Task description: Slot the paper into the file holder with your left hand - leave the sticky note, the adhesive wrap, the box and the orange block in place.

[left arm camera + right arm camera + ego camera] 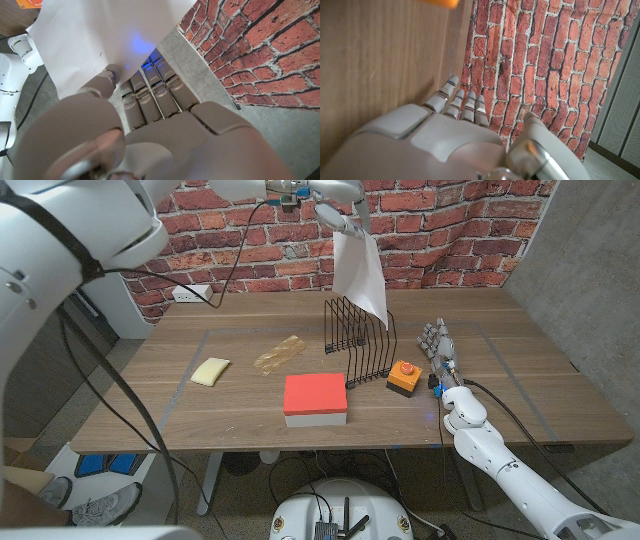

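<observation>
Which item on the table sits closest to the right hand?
The orange block, just beside the right hand; the box, adhesive wrap and sticky note lie farther left.

Ahead of me stands a red brick wall (430, 240) with a white socket (192, 293) low on its left side. A grey wall (590, 270) closes my right. The wooden bench (250, 415) fills the middle. Shoes (100, 500) lie on the floor at my left.
</observation>
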